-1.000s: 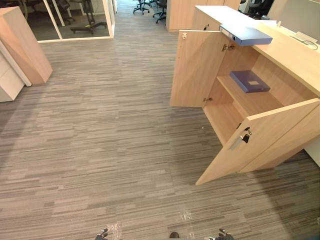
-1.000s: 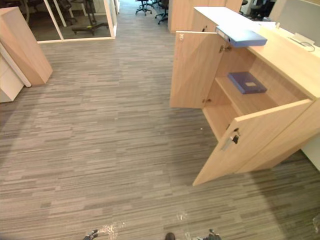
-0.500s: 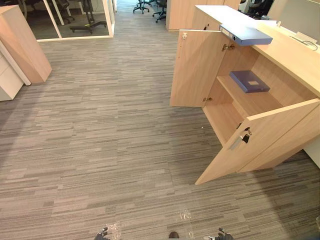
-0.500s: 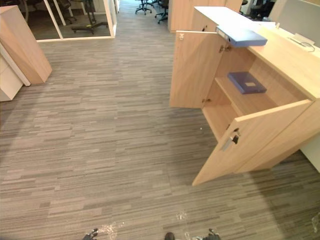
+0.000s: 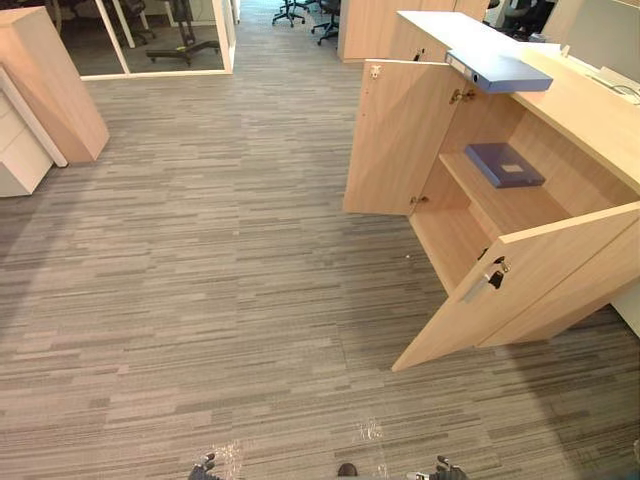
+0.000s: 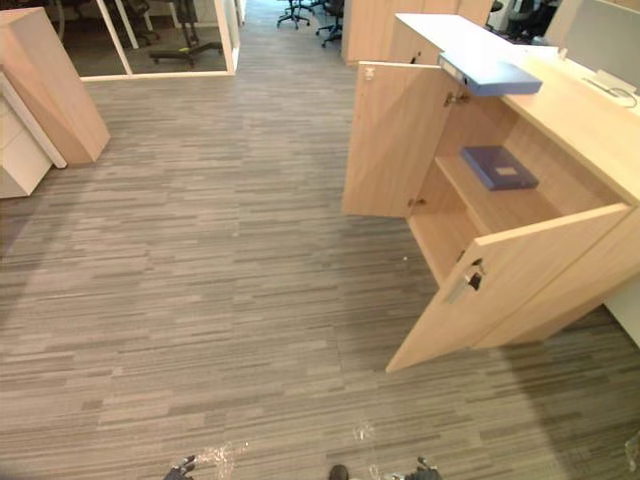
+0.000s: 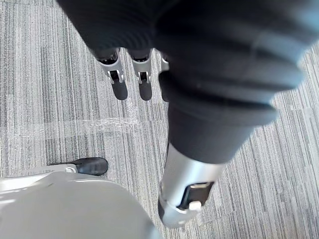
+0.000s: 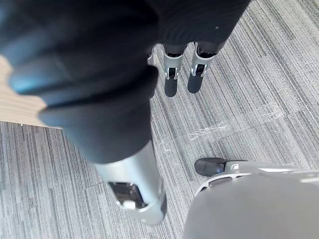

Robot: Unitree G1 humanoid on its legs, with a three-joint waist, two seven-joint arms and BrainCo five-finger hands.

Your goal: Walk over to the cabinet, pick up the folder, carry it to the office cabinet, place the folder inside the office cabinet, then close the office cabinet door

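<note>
A light blue folder [image 5: 500, 72] lies flat on top of the wooden office cabinet [image 5: 590, 120] at the right, its spine jutting past the front edge. A darker blue folder [image 5: 505, 164] rests on the shelf inside. Both cabinet doors stand open: the far door [image 5: 395, 140] and the near door [image 5: 520, 285] with a metal handle [image 5: 487, 278]. My left hand [image 5: 203, 465] and right hand [image 5: 445, 468] hang low at the view's bottom edge, far from the cabinet. Both wrist views show straight fingers [image 7: 118, 82] [image 8: 171, 79] over grey carpet, holding nothing.
A broad stretch of grey striped carpet lies between me and the cabinet. A tall light wood cabinet [image 5: 50, 80] and a white unit [image 5: 20, 160] stand at the far left. A glass partition [image 5: 170, 40] and office chairs [image 5: 290, 12] are at the back.
The whole picture has shifted slightly, so the camera has moved a little. The folders, doors and my hands keep their places.
</note>
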